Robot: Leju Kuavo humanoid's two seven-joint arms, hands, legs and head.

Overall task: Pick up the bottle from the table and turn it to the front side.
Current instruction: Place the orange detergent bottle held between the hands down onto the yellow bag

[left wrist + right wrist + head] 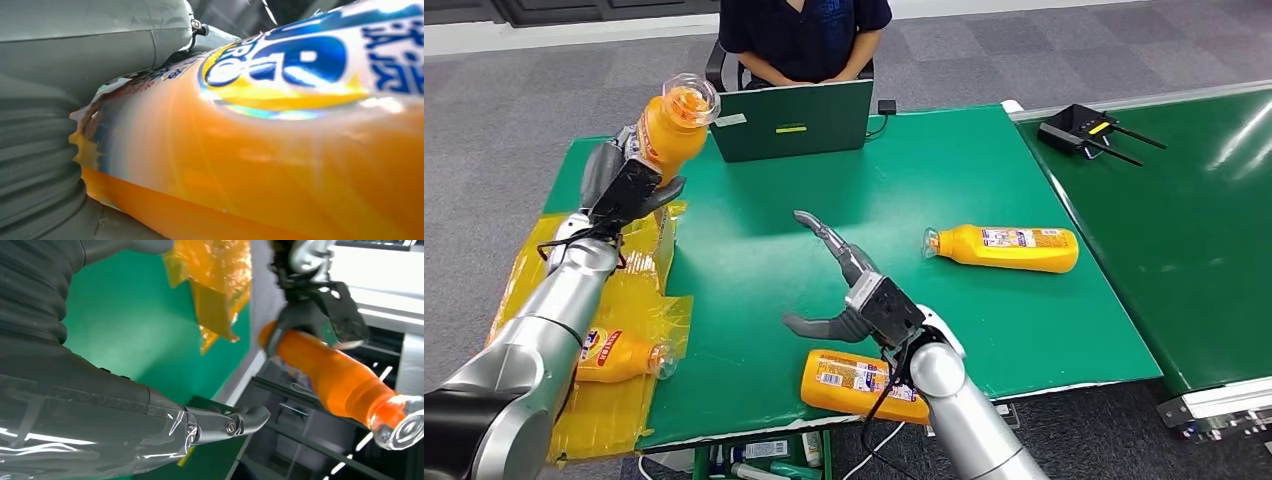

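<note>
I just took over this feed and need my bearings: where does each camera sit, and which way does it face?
Head view: high on the body, facing forward and down at the green table; both silver arms show.
Left wrist view: behind the left hand, pressed close against the held bottle.
Right wrist view: behind the empty right hand, looking across the table toward the left hand.
Shared: all three show the held bottle.

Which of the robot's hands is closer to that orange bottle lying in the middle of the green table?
The right hand. It hovers open high above the table, away from the lying bottle, with bare table between them. The left hand is far across the table, holding another bottle up.
</note>
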